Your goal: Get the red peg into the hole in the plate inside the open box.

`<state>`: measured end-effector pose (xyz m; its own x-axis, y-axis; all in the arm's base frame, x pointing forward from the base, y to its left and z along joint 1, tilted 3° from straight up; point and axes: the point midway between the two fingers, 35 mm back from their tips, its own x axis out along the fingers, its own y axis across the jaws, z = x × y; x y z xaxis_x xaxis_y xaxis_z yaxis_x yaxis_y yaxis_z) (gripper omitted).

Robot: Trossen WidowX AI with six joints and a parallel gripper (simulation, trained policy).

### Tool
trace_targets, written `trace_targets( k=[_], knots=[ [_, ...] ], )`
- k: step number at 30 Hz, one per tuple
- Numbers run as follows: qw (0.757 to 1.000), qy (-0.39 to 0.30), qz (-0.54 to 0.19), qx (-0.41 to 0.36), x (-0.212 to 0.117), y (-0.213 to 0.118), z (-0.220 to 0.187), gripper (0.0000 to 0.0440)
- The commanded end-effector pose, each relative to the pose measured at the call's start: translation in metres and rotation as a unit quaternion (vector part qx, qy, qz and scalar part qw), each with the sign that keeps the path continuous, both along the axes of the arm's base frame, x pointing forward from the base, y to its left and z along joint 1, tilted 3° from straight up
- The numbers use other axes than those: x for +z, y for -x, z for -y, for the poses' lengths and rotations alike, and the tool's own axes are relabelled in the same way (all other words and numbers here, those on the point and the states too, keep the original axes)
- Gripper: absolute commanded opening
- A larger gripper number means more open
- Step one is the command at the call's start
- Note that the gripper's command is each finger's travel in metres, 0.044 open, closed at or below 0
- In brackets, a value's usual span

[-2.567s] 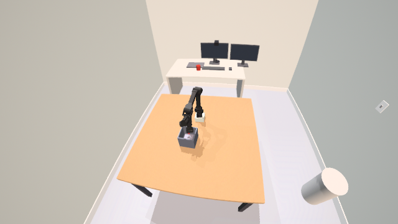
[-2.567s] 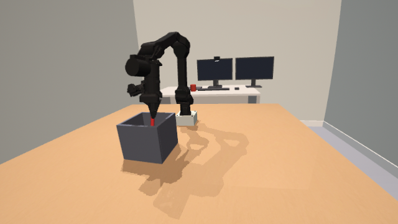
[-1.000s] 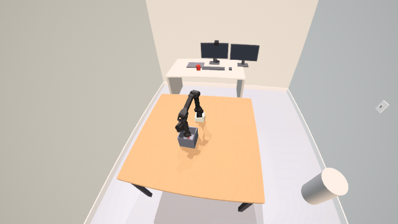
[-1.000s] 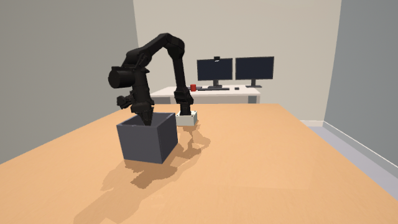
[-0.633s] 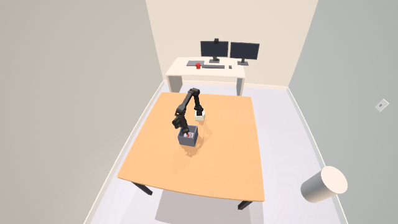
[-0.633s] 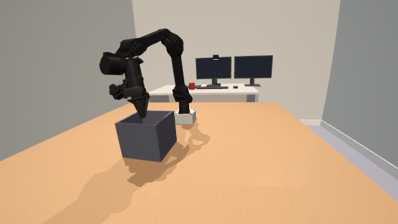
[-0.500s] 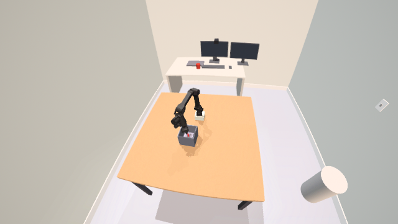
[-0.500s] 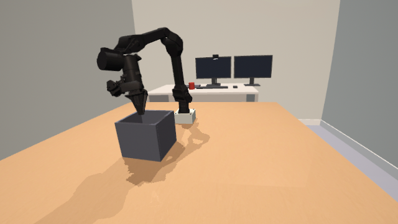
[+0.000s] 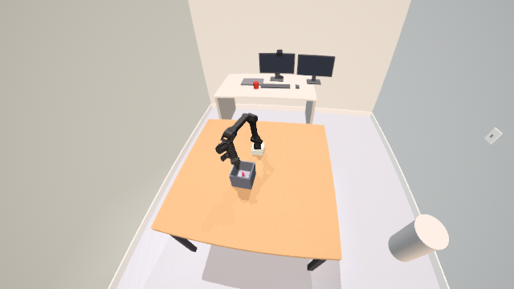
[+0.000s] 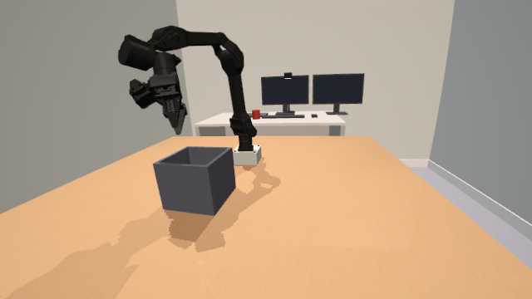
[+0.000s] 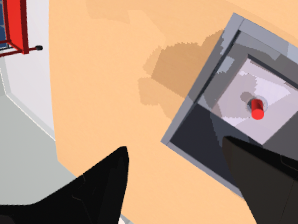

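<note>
Table (image 9: 289, 209) (image 10: 332, 208) (image 11: 100, 115) — 1 box (image 9: 242, 181) (image 10: 187, 188) (image 11: 192, 107), 1 red peg (image 9: 242, 174) (image 11: 257, 109) inside; 1 gripper (image 9: 237, 164) (image 10: 179, 132) (image 11: 175, 148) above, jaws spread.

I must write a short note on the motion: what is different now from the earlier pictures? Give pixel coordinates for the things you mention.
The jaws (image 9: 238, 165) (image 10: 179, 132) have risen out of the box (image 9: 242, 181) (image 10: 187, 188) (image 11: 181, 117) and are now open. They let go of the peg (image 9: 242, 174) (image 11: 257, 110), which stands at the plate's hole. The box stayed in place.
</note>
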<state>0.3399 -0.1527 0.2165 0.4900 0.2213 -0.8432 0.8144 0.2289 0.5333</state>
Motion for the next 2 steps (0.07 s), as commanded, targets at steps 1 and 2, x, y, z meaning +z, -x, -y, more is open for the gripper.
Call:
trace_targets(
  k=[1,2],
  knots=[
    [0.999,0.011,0.036,0.01,0.0266,-0.0013,0.0034,0.0289],
    [0.999,0.013,0.045,0.012,0.0331,-0.0013,0.0043,0.0291]
  ],
)
